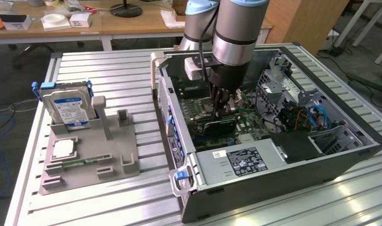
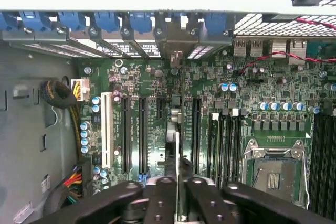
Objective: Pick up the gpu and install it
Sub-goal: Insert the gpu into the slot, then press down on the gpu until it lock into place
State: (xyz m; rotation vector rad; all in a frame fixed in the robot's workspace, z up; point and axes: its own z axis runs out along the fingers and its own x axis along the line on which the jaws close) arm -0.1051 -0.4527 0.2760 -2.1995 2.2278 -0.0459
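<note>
The gpu (image 2: 177,150) is down inside the open computer case (image 1: 341,155), standing on its edge over the green motherboard (image 2: 273,98), lined up among the long black slots (image 2: 142,135). From the wrist view you see it edge-on as a thin strip running toward the bracket openings at the case's back wall. The gripper (image 1: 221,109) is right on top of it, and the black fingers (image 2: 160,198) are partly open around the card's upper edge. Can't tell if the card is fully seated in a slot or just sitting above one.

Further out, the empty processor socket (image 2: 273,169) is just beside the memory slots. In the exterior view, the power supply (image 1: 238,162) sits at the near end of the case. On the exterior view's left, on the metal bench (image 1: 115,70), there's a grey holder (image 1: 97,155) with a hard drive (image 1: 67,107) standing upright in it, plus a processor chip (image 1: 63,149) and a memory stick (image 1: 78,163) lying flat.
</note>
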